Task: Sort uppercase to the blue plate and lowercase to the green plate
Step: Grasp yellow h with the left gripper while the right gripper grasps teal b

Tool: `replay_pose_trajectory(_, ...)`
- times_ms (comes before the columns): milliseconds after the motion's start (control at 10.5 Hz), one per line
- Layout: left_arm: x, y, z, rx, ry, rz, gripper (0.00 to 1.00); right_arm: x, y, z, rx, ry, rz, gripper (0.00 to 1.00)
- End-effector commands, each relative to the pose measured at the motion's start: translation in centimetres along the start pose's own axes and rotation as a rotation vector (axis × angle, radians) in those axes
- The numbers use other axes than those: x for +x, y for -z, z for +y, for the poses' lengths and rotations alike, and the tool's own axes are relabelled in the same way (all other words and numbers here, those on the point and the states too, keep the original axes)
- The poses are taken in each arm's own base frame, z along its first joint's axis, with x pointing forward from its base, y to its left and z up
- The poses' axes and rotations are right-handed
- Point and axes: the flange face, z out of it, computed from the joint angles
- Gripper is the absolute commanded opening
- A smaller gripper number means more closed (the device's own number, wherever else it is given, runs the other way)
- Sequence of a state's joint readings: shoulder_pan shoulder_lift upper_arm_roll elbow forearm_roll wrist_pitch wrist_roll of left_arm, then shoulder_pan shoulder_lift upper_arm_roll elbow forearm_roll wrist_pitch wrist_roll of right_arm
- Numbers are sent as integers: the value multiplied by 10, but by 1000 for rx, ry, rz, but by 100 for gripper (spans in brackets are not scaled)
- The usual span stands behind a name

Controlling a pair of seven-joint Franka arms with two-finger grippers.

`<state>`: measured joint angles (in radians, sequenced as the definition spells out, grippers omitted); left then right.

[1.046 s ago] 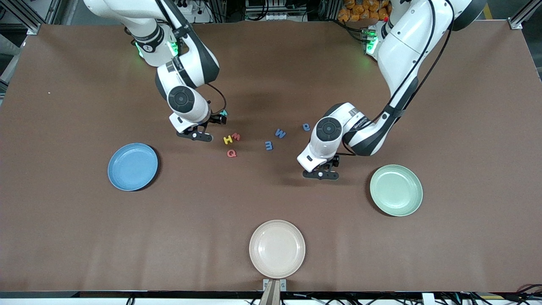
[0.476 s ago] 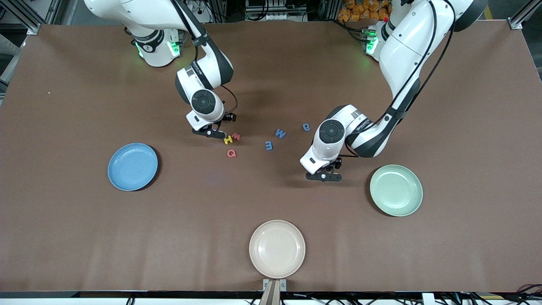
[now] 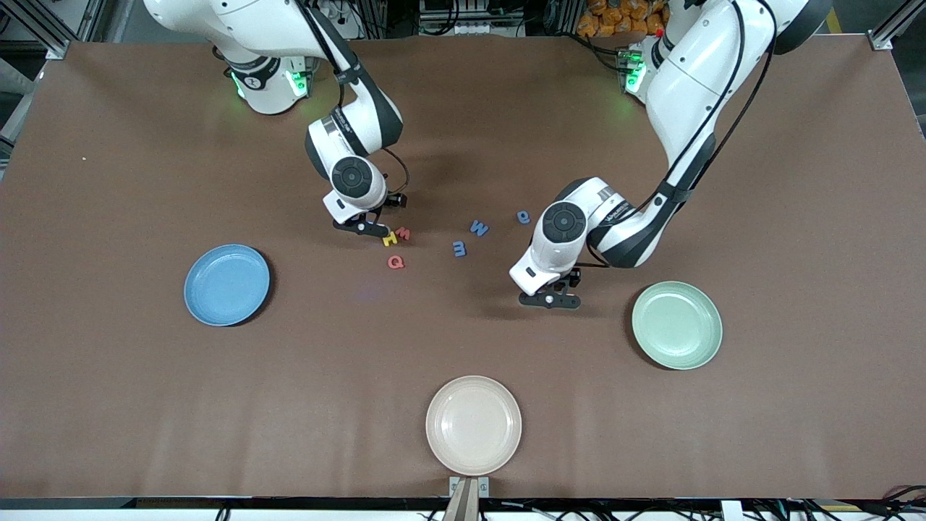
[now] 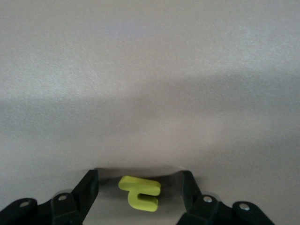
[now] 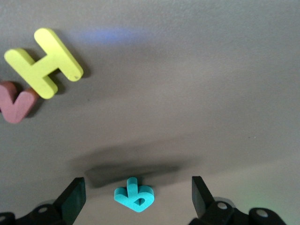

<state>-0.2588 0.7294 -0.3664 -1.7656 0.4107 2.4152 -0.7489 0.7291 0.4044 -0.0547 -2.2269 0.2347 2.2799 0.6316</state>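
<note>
My right gripper [image 3: 362,226] is low over the table beside the yellow H [image 3: 389,239] and red w [image 3: 403,234]. It is open [image 5: 138,185] around the teal R [image 5: 134,197], with gaps on both sides. The left gripper [image 3: 550,298] hangs low beside the green plate [image 3: 676,325]. It is open [image 4: 139,180], and a yellow r-like lowercase letter [image 4: 140,192] lies between its fingers untouched. The front view hides both of these letters. On the table lie a red Q [image 3: 395,262], blue m [image 3: 459,249], blue W [image 3: 478,227] and blue a [image 3: 523,216]. The blue plate [image 3: 226,284] holds nothing.
A cream plate [image 3: 473,425] sits at the table edge nearest the front camera. The loose letters cluster mid-table between the two grippers. The yellow H [image 5: 44,63] and red w [image 5: 16,105] also show in the right wrist view.
The right gripper has travelled toward the left arm's end of the table, down beside the H and w. The left gripper has stayed almost in place, its fingers drawn in slightly.
</note>
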Motion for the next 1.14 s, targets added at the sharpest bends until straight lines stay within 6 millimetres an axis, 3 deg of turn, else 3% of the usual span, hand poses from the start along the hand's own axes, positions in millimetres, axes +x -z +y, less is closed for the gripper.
replay_pose_trajectory(0,-10,-1,5,-6,-12,5,80,-12,6,13,33,106,9,100)
replay_pose_trajectory(190,-11,0,1,-6,-12,5,71,-28,-2,20,50,156,63,100)
replay_pose_trajectory(571,-3,5,-11,-8,-35,11,65,-32,1,15,54,172,73,100)
replay_pose_trajectory(1046,-6,0,-17,-2,-39,-1,31,-36,-2,9,60,227,103,100)
